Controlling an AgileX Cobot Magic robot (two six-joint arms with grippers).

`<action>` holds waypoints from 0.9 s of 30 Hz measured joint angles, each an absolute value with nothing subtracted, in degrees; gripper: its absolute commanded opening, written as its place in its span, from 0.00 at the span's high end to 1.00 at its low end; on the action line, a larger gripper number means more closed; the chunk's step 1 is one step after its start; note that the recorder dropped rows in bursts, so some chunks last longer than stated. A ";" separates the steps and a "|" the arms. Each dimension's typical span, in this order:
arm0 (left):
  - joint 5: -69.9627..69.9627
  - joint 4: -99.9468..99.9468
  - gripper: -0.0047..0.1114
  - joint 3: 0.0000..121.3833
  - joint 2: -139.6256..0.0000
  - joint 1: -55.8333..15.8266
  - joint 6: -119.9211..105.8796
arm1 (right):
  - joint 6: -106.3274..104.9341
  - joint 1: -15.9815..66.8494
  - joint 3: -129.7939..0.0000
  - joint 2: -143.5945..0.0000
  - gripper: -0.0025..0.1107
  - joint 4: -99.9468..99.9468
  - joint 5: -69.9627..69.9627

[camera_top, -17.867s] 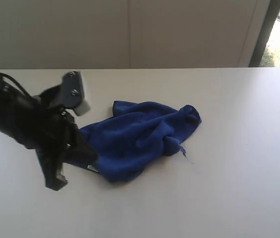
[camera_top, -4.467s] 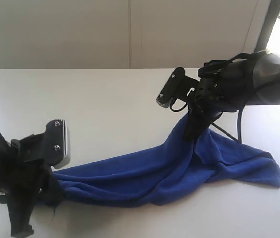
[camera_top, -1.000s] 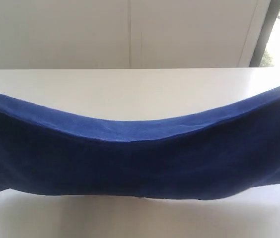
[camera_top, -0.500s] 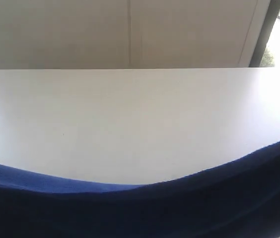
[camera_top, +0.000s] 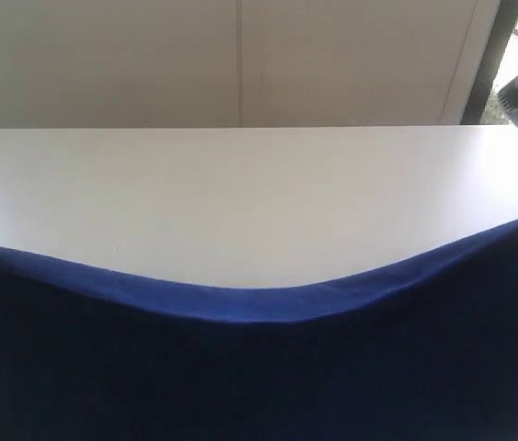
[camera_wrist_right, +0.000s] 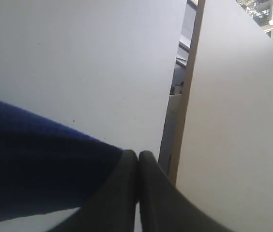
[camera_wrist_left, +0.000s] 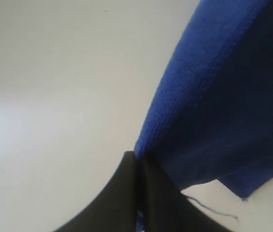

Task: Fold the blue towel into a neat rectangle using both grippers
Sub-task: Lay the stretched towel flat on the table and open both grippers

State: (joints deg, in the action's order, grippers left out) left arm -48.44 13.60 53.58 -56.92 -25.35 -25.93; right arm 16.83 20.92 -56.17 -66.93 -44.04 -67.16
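Towel (camera_top: 259, 367) hung wide, left gripper (camera_wrist_left: 137, 157) raised, clamped on corner, right gripper (camera_wrist_right: 138, 154) raised, clamped on opp. end

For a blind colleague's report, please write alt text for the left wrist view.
The left gripper, shut, pinches an edge of the blue towel, which stretches away from it against the white table. A loose thread trails from one towel corner.

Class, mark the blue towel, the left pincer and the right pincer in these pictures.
blue towel (camera_top: 259, 367): exterior view, middle of the hanging cloth.
left pincer (camera_wrist_left: 137, 159): left wrist view, between its closed fingertips.
right pincer (camera_wrist_right: 137, 157): right wrist view, between its closed fingertips.
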 measured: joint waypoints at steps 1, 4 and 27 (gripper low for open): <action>-47.56 14.49 0.96 53.58 -58.89 -25.35 -25.10 | 17.97 20.92 -55.66 -68.24 0.98 -45.18 -66.21; -44.63 16.83 0.96 53.58 -64.09 -25.35 -22.72 | 21.70 20.92 -54.33 -71.68 0.98 -47.62 -62.18; -1.39 28.02 0.96 53.81 -97.18 -9.25 -9.11 | 41.45 4.03 -64.91 -108.01 0.98 -66.93 -31.87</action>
State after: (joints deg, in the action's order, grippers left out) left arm -1.39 28.02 53.81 -97.18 -9.25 -9.11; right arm 41.45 4.03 -64.91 -108.01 -66.93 -31.87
